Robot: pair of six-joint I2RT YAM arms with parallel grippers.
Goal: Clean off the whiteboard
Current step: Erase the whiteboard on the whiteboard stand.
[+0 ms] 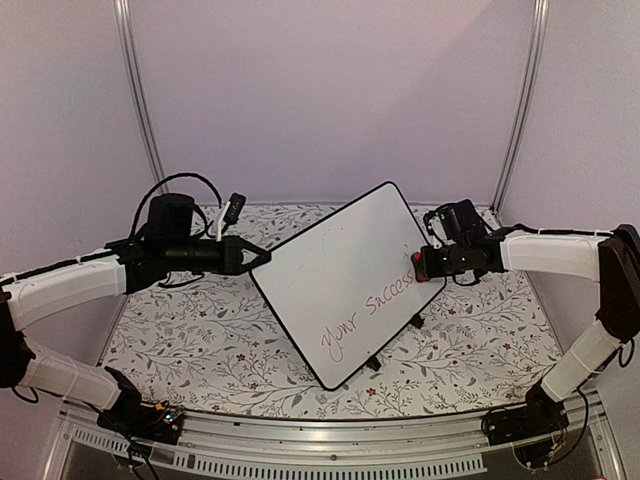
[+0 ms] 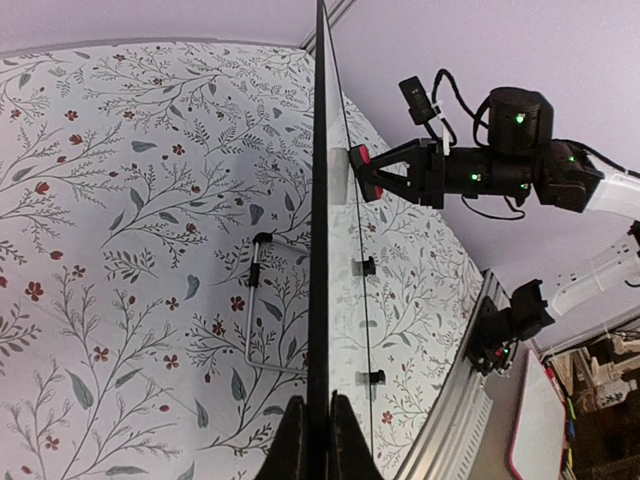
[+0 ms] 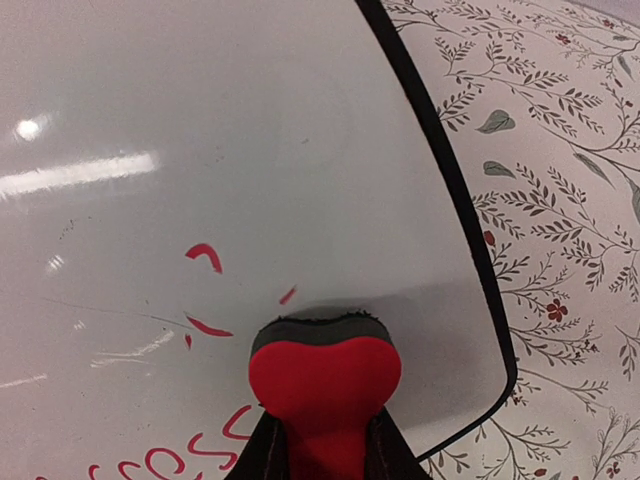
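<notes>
Pinching the whiteboard by its left edge, the left gripper has both fingers pressed onto the thin black rim; the board sits tilted over the floral table cover. Right gripper fingers clamp a red eraser, its dark pad flat against the board face near the right rim, at the end of the red handwriting. Loose red stroke fragments lie on the board just beside the eraser.
</notes>
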